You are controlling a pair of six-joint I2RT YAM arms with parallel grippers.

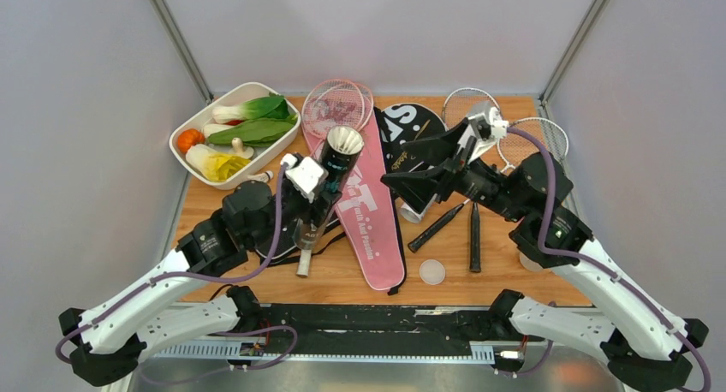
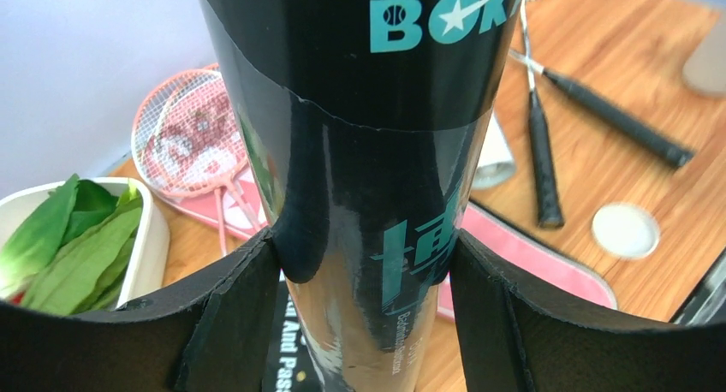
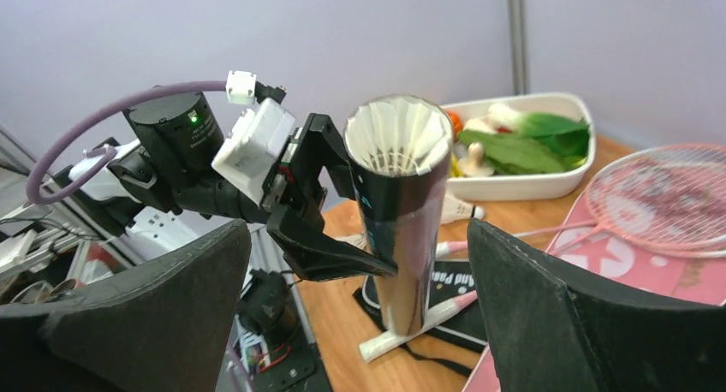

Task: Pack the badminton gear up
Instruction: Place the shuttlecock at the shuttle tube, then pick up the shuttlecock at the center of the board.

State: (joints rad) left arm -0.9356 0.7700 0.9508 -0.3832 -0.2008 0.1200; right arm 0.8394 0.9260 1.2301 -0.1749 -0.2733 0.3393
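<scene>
Black tube [image 1: 336, 165] held upright, mid-left over the desk [image 1: 514, 276], clamped in my left end effector [image 2: 368, 323], shuttlecock [image 3: 399, 137] seated in its mouth; my right end effector [image 1: 411, 174] is wide open and empty just right of it. Left to do, I judge: round cap [image 1: 432, 272], pink racket [image 1: 338, 105], silver rackets [image 1: 514, 131] and pink cover [image 1: 368, 212] lie loose. Left wrist view hides the mouth; right wrist shows it.

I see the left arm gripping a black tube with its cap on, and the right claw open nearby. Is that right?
Not quite: the black tube has no cap. The right wrist view shows its mouth open, with a white feather shuttlecock inside. The left gripper does grip it, and the right gripper is open.
</scene>
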